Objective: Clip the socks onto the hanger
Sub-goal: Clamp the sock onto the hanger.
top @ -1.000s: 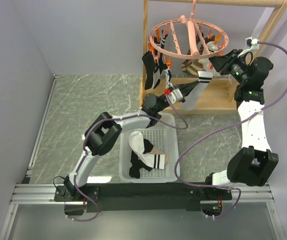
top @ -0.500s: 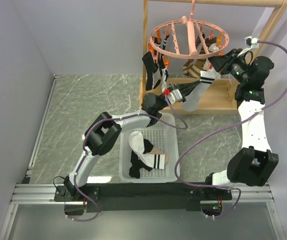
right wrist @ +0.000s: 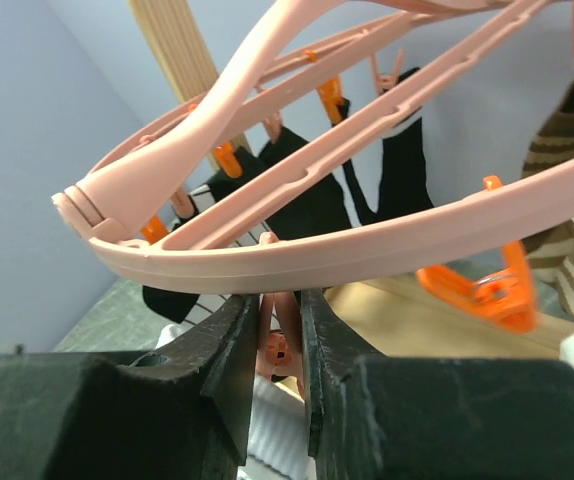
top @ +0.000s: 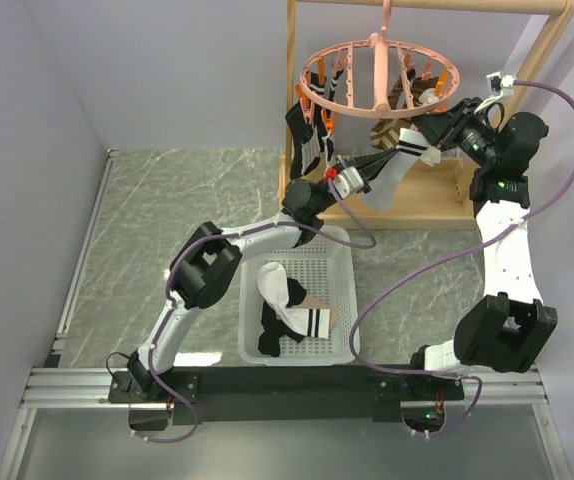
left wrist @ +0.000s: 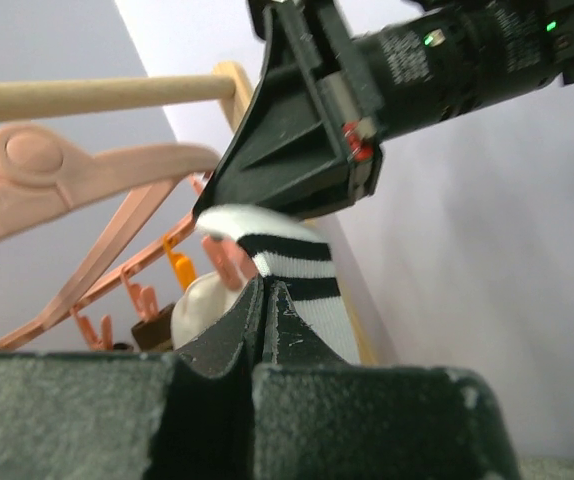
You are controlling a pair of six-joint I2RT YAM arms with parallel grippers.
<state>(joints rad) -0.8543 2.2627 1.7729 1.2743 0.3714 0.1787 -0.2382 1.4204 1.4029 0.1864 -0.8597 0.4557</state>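
The pink ring hanger (top: 339,50) hangs from the wooden rack, with black socks (top: 305,140) and a brown striped sock (top: 385,132) clipped to it. My left gripper (top: 370,167) is shut on a white sock with black stripe bands (top: 395,172) and holds its cuff up under the ring's right rim. In the left wrist view my left gripper (left wrist: 264,285) pinches that sock (left wrist: 302,265) just below the right gripper (left wrist: 302,140). My right gripper (right wrist: 280,330) is shut on a pink clip (right wrist: 285,325) under the rim (right wrist: 367,240); it also shows in the top view (top: 430,122).
A white mesh basket (top: 342,290) below holds more socks (top: 287,310). The light wooden frame rack (top: 437,205) stands behind the hanger. An orange clip (right wrist: 487,290) hangs to the right of my right fingers. Grey walls close in at the left and the back.
My left gripper has lifted the white sock up slightly, keeping its cuff at the rim by the right gripper. The hanger has swung slightly.
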